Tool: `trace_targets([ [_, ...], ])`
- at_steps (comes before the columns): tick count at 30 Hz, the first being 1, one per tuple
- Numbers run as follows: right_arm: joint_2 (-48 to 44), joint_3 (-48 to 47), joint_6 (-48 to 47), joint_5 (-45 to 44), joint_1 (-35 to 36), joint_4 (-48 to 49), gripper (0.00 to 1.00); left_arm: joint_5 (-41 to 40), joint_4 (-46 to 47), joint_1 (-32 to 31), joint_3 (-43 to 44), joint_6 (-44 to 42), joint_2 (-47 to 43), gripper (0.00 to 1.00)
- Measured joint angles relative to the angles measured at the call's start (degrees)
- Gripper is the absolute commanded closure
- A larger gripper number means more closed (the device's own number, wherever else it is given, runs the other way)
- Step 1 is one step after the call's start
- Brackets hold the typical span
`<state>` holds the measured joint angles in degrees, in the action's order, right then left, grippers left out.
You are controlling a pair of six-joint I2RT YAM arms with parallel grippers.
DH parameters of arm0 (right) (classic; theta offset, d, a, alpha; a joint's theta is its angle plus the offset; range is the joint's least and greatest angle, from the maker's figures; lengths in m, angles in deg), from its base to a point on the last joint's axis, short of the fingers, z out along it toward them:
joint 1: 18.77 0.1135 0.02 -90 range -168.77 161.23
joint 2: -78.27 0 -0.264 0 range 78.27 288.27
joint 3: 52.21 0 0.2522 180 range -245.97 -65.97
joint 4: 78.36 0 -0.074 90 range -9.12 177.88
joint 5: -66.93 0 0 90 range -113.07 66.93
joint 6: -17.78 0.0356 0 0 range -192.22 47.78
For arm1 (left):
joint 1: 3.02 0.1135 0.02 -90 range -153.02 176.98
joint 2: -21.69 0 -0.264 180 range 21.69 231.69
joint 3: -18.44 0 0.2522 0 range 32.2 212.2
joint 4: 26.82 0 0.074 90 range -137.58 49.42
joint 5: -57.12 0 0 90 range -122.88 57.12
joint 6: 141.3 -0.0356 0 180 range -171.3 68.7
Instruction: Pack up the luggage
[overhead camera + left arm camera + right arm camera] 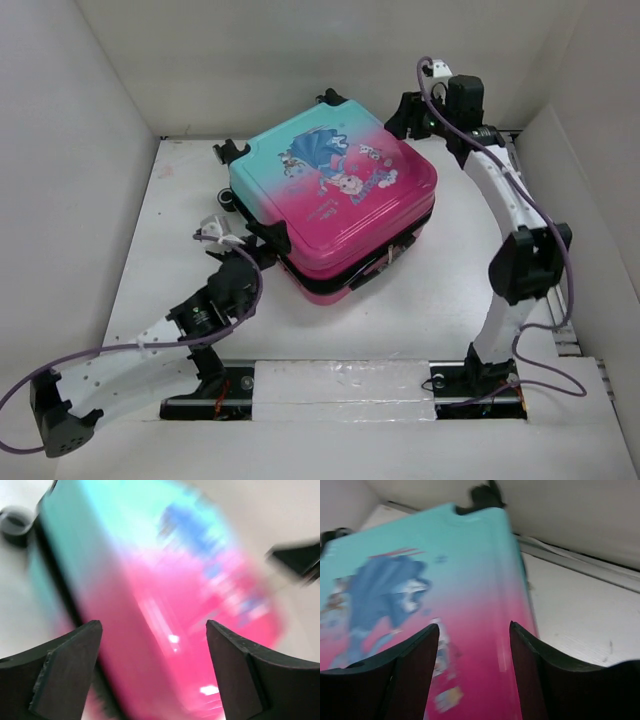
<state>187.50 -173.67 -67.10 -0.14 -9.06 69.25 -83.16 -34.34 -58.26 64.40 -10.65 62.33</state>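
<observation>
Stretching high, the left arm [150,335] puts the left gripper [258,242] at the luggage [335,195], flat on the table [440,300] — jaws spread, empty. The right arm [505,190] arches high, right gripper [474,627] spread over the far corner.

The luggage [335,195] lies flat on the middle of the desk [170,270], its wheels [231,151] toward the far left. The left tool [262,238] sits just beside its near-left edge, and the right tool [408,112] just beside its far-right corner. Both arm bases stand in front of it at the near edge. Walls [70,150] enclose the desk on the left, behind and on the right.
</observation>
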Motion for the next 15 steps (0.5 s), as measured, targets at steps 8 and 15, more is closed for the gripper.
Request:
trace_targets([
  [8, -31.89, 33.24, 5.99, 3.58, 3.13, 15.87, 0.90, -1.38, 9.81, 0.39, 4.61, -2.89, -2.34, 0.12],
  [15, -58.47, 71.34, 9.46, -3.76, 13.31, 22.84, 0.91, 4.85, 4.61, 1.01, 2.78, -2.01, -0.37, 0.40],
])
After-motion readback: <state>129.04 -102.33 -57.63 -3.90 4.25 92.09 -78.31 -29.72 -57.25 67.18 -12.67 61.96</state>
